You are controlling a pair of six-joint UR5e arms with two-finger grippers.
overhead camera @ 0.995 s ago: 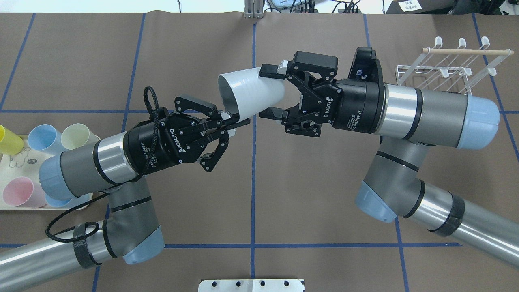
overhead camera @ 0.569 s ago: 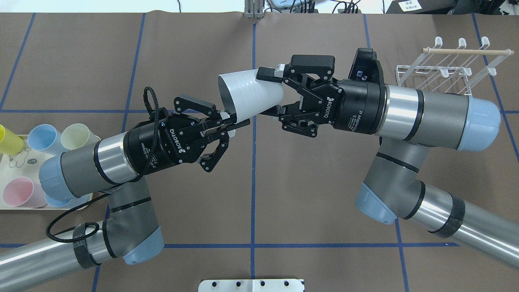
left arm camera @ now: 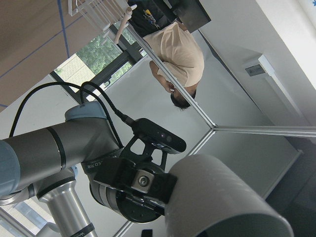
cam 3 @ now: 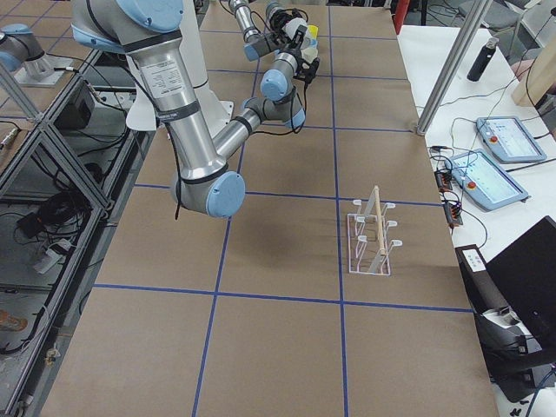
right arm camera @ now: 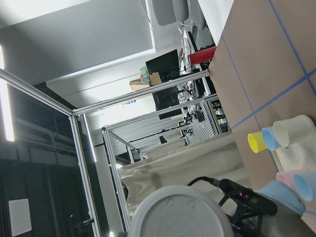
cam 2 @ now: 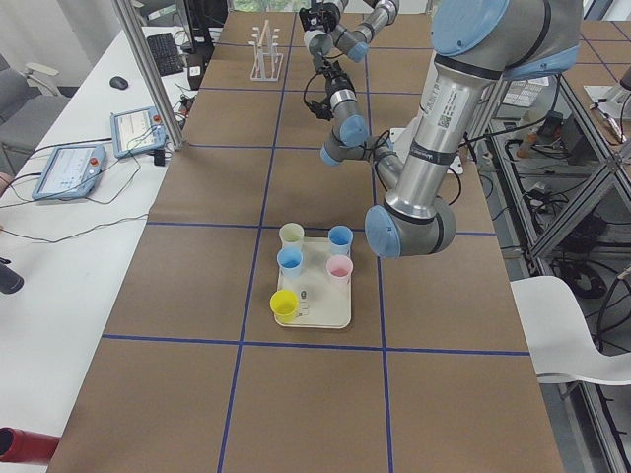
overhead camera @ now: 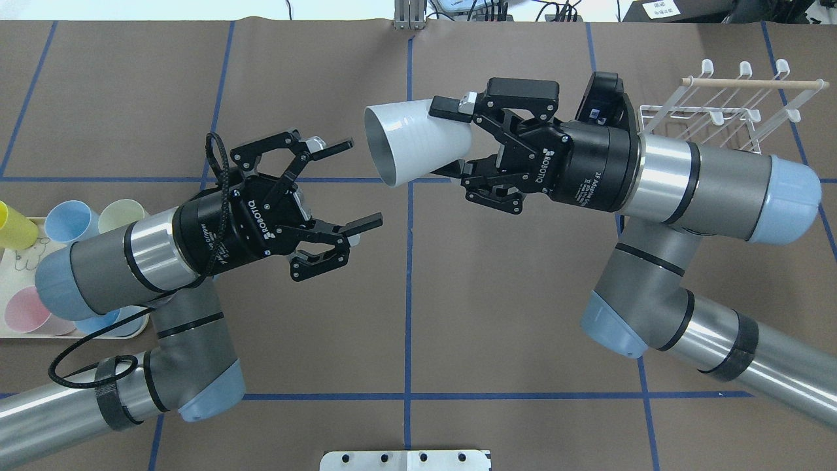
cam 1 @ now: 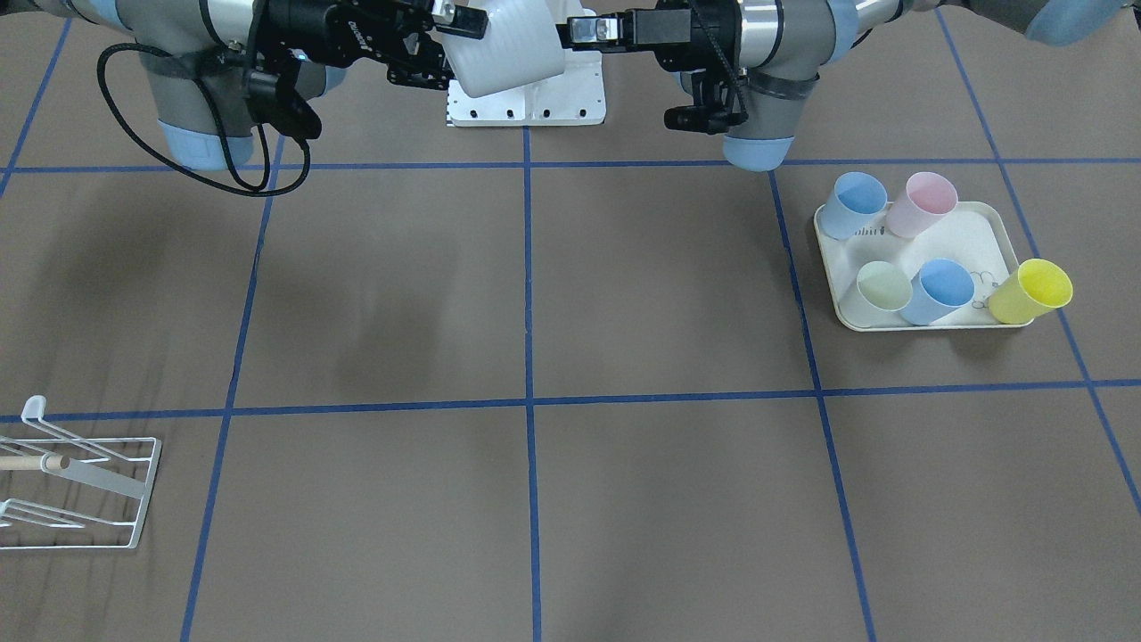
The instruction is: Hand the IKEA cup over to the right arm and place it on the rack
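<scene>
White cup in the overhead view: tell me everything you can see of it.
The white cup is a tapered tumbler with faint rings round its wall, plastic by its look, and empty. It is held in the air above the table, lying sideways. Its wide mouth points toward the left gripper and its narrow base end is clamped in the right gripper. The left gripper is open and apart from it; nothing else touches it.

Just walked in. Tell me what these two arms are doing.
The right gripper is shut on the white cup, holding it in the air over the table with its mouth toward the left gripper. The left gripper is open and apart from the cup, so only the right one has it. No cup is on the rack yet. Other coloured cups sit at the tray.
</scene>
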